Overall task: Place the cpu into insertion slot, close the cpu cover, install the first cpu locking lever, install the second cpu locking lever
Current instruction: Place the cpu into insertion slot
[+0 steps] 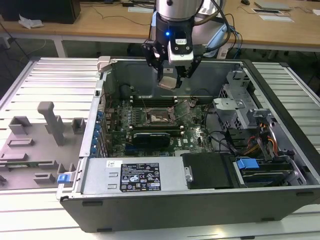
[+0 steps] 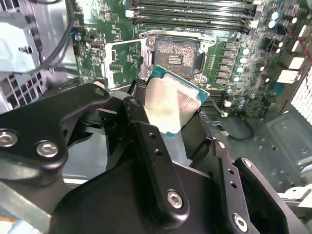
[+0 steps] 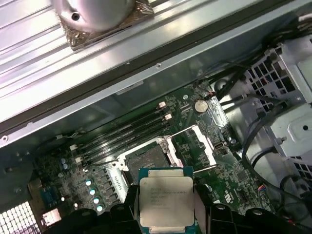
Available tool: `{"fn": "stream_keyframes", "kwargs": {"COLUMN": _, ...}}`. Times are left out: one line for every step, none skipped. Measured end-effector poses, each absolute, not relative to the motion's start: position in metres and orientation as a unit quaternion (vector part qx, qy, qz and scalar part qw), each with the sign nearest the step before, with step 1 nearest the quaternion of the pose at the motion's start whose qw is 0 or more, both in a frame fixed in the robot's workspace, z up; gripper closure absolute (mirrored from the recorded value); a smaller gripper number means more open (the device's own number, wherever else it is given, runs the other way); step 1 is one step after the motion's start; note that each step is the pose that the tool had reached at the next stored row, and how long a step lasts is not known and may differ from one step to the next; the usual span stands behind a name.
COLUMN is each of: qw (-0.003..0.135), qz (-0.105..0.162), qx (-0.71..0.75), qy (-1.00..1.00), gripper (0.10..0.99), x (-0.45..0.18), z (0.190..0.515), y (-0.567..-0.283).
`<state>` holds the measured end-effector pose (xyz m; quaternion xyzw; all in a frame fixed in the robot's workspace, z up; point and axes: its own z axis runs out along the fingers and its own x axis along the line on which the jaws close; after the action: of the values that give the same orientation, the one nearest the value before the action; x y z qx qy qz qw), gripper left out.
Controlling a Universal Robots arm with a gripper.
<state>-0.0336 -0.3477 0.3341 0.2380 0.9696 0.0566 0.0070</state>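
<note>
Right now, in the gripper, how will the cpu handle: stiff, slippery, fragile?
The cpu looks thin and flat, so probably stiff and light. Its shiny metal top may be slippery in the gripper. Its green edge seems fragile.

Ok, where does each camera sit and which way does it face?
Exterior view: off the arm, above the open computer case, looking down into it; shows the arm and the gripper shut on the cpu.
Second wrist view: on the wrist, looking along the gripper's black links toward the insertion slot.
First wrist view: on the wrist, looking past the cpu at the motherboard; the gripper flanks the cpu.
Both wrist views share the held cpu with the open insertion slot beyond.
</note>
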Motion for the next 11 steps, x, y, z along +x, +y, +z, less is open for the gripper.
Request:
{"fn": "stream_keyframes", "kwargs": {"qw": 0.008, "qz": 0.057, "qx": 0.25, "qy": 0.967, "gripper": 0.545, "x": -0.0336, "z": 0.334, "y": -0.3477}}
{"fn": "stream_keyframes", "kwargs": {"qw": 0.008, "qz": 0.056, "qx": 0.261, "qy": 0.964, "gripper": 0.545, "x": -0.0336, "z": 0.3338, "y": -0.3477}}
{"fn": "stream_keyframes", "kwargs": {"qw": 0.009, "qz": 0.056, "qx": 0.275, "qy": 0.96, "gripper": 0.545, "x": -0.0336, "z": 0.3334, "y": -0.3477}}
{"fn": "stream_keyframes", "kwargs": {"qw": 0.01, "qz": 0.056, "qx": 0.288, "qy": 0.956, "gripper": 0.545, "x": -0.0336, "z": 0.3333, "y": -0.3477}}
{"fn": "stream_keyframes", "kwargs": {"qw": 0.011, "qz": 0.056, "qx": 0.299, "qy": 0.952, "gripper": 0.545, "x": -0.0336, "z": 0.333, "y": -0.3477}}
{"fn": "stream_keyframes", "kwargs": {"qw": 0.011, "qz": 0.056, "qx": 0.308, "qy": 0.95, "gripper": 0.545, "x": -0.0336, "z": 0.3328, "y": -0.3477}}
{"fn": "stream_keyframes", "kwargs": {"qw": 0.012, "qz": 0.055, "qx": 0.319, "qy": 0.946, "gripper": 0.545, "x": -0.0336, "z": 0.3326, "y": -0.3477}}
{"fn": "stream_keyframes", "kwargs": {"qw": 0.013, "qz": 0.055, "qx": 0.333, "qy": 0.941, "gripper": 0.545, "x": -0.0336, "z": 0.3323, "y": -0.3477}}
{"fn": "stream_keyframes", "kwargs": {"qw": 0.014, "qz": 0.055, "qx": 0.346, "qy": 0.936, "gripper": 0.545, "x": -0.0336, "z": 0.332, "y": -0.3477}}
{"fn": "stream_keyframes", "kwargs": {"qw": 0.014, "qz": 0.055, "qx": 0.359, "qy": 0.932, "gripper": 0.545, "x": -0.0336, "z": 0.3315, "y": -0.3477}}
{"fn": "stream_keyframes", "kwargs": {"qw": 0.015, "qz": 0.054, "qx": 0.371, "qy": 0.927, "gripper": 0.545, "x": -0.0336, "z": 0.3308, "y": -0.3477}}
